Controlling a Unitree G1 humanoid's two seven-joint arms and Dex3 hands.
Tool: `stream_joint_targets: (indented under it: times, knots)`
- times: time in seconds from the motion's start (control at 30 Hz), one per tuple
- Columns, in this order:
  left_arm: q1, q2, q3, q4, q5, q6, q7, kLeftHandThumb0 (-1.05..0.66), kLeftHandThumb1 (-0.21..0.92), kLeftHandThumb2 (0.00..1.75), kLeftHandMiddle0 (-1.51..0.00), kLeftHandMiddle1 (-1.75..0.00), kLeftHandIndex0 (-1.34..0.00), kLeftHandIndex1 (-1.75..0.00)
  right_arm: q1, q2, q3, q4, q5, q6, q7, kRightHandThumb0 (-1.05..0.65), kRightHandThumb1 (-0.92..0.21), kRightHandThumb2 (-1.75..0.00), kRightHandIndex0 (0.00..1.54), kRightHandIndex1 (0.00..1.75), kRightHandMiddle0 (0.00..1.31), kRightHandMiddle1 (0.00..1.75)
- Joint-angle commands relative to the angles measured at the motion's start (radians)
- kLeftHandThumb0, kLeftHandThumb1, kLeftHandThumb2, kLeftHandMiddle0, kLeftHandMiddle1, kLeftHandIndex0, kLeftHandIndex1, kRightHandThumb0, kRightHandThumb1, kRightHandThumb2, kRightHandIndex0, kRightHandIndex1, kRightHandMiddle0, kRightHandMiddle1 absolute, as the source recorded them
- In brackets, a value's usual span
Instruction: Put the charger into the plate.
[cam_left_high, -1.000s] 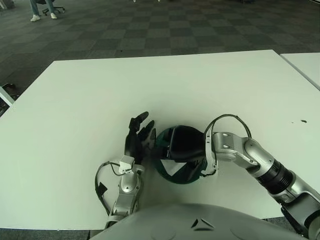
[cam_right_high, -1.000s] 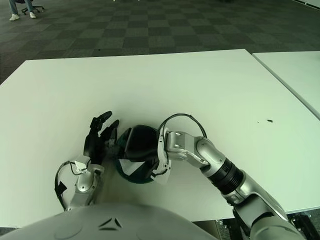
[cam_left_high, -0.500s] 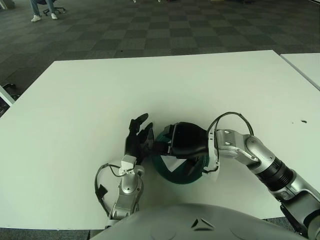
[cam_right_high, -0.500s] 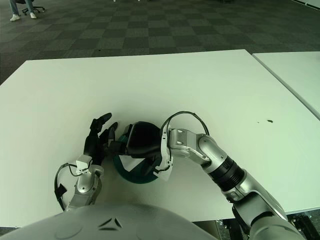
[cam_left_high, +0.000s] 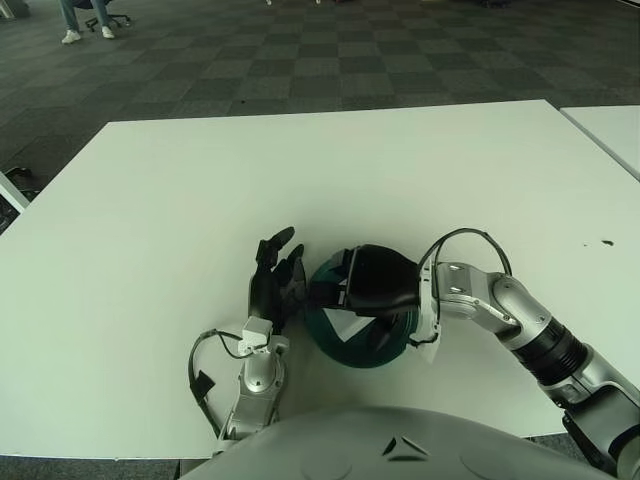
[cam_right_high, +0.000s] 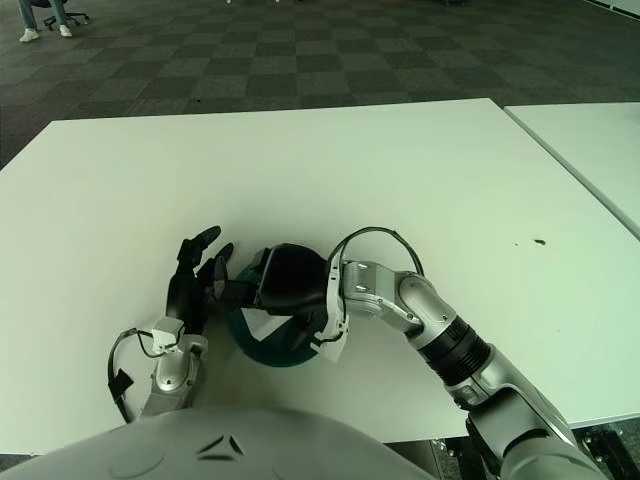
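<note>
A dark green plate (cam_left_high: 365, 350) sits on the white table (cam_left_high: 330, 170) near its front edge. Inside it shows a white piece, the charger (cam_left_high: 350, 323), partly hidden under my right hand. My right hand (cam_left_high: 345, 285) hovers low over the plate, its black fingers (cam_right_high: 238, 292) stretched out to the left and closed around nothing that I can see. My left hand (cam_left_high: 277, 272) stands just left of the plate's rim with its fingers spread, holding nothing.
A second white table (cam_left_high: 612, 128) adjoins at the right with a narrow gap between. A small dark speck (cam_left_high: 606, 242) marks the table at the right. Chequered carpet lies beyond the far edge, with a person's feet and a chair at the far left.
My right hand has shifted slightly to the right over the plate, and about as much of the plate shows as before. The left hand has barely moved.
</note>
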Motion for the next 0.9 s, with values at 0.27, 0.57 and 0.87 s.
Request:
stream_joint_targets:
  times: [0.27, 0.57, 0.87]
  knots:
    - [0.012, -0.015, 0.007, -0.097, -0.145, 0.324, -0.120, -0.60, 0.92, 0.71, -0.63, -0.01, -0.21, -0.81, 0.004, -0.017, -0.049, 0.021, -0.030, -0.005, -0.099, -0.63, -0.83, -0.79, 0.69, 1.75, 0.37, 1.75]
    - [0.035, -0.031, 0.016, -0.081, -0.093, 0.257, -0.089, -0.59, 0.92, 0.68, -0.67, -0.04, -0.24, -0.81, 0.028, -0.040, -0.061, 0.070, 0.025, -0.005, -0.090, -0.93, -0.92, -0.79, 0.43, 1.75, 0.08, 1.62]
    - [0.055, -0.034, 0.055, -0.026, -0.071, 0.181, -0.055, -0.67, 0.92, 0.76, -0.66, -0.02, -0.18, -0.79, 0.020, -0.099, -0.068, 0.058, 0.124, 0.002, 0.033, -1.04, -0.92, -0.89, 0.21, 0.66, 0.00, 0.71]
